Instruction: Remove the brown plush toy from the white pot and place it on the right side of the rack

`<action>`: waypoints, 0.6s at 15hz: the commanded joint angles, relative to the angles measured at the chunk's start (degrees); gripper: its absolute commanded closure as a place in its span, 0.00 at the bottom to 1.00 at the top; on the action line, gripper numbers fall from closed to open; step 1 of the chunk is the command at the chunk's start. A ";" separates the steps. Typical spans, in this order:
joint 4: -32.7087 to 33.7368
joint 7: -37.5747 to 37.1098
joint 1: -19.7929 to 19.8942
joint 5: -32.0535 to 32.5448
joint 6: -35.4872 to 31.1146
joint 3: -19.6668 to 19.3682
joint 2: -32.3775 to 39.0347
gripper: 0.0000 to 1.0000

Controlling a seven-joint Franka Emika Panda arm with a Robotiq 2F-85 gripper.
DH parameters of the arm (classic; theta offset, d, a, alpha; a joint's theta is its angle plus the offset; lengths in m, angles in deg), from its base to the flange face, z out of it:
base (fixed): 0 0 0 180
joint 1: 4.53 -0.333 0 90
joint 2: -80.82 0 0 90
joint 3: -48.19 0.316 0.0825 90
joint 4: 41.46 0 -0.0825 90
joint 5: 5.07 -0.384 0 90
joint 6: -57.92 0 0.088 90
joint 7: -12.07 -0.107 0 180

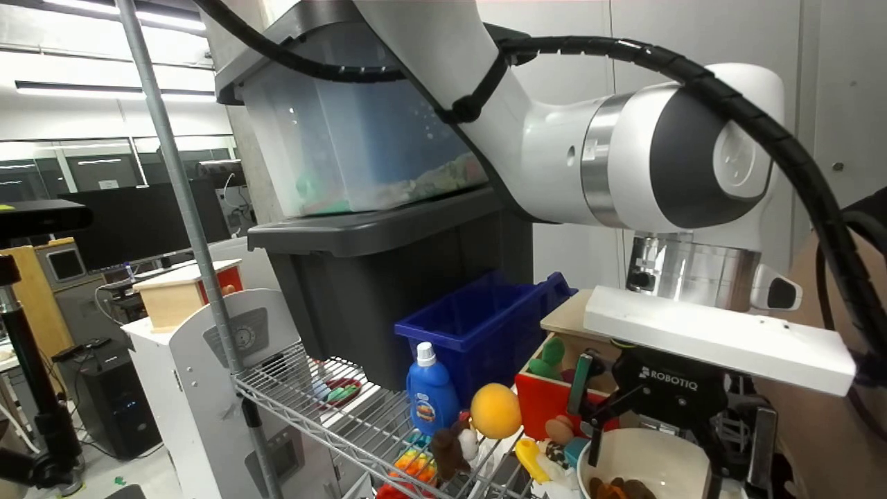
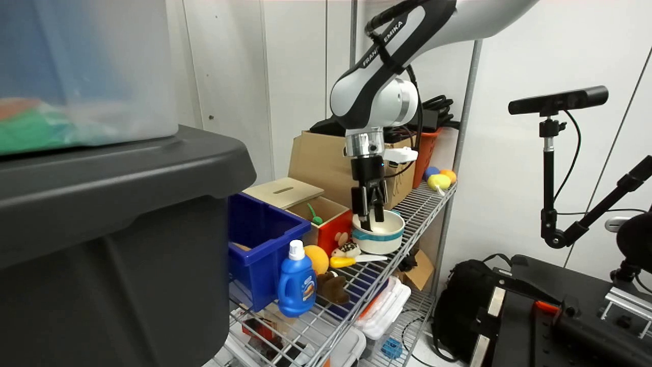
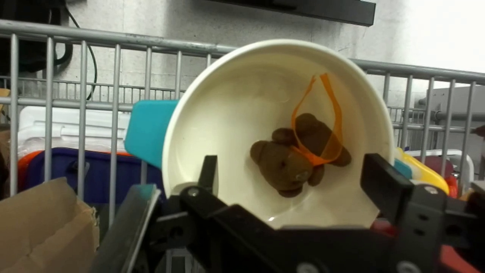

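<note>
End effector (image 3: 293,168): mine stood spread, empty.
Soft brown plush bear (image 3: 280,163): lay in round cream-white pot (image 3: 212,102); pre-grasp, I judged.
Next: likely called for lowering, then closing.

ceiling lights (image 1: 170,20) burn white; a small glint shines inside the white pot (image 3: 235,87).

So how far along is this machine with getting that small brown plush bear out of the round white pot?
Done: the open jaws stand at the mouth of the round white pot. Under way: probably lining up on the small brown plush bear, which lies inside, ungripped. To do: grip it, lift it out and set it on the right side of the silver metal wire rack.
</note>
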 commanded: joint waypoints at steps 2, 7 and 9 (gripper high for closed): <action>2.62 1.24 -0.09 -0.40 2.39 0.21 1.28 0.44; 2.54 1.79 -0.17 -0.31 2.46 0.32 1.21 0.81; 2.46 1.94 -0.20 -0.32 2.44 0.36 1.11 0.96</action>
